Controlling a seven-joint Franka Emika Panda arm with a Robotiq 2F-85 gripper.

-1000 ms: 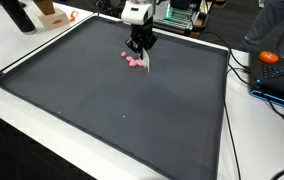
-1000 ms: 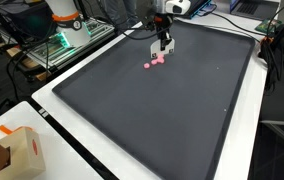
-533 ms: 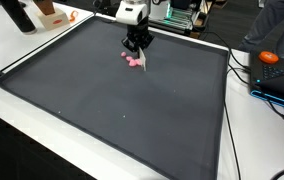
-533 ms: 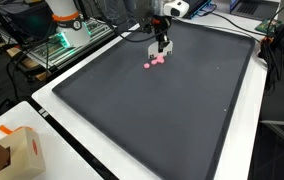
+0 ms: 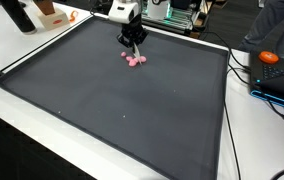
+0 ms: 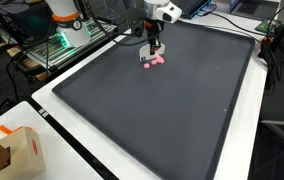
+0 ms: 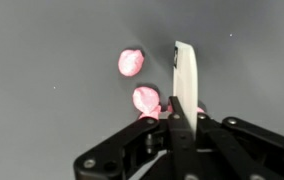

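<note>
Pointing down, pincer (image 5: 132,45) clasping white strip (image 7: 185,75)

In the wrist view the hand (image 7: 177,114) is cut off by the bottom edge. Its dark frame covers the lower end of the white strip (image 7: 187,72) and part of the nearest of the pink pieces (image 7: 146,98); another pink bit barely peeks out beside the strip. In both exterior views the pink pieces are too small to count or identify, and the arm (image 5: 125,10) leaves through the top edge. The dark mat (image 5: 102,120) runs off the bottom edge, and a cardboard box (image 6: 12,150) is cropped at the corner.
</note>
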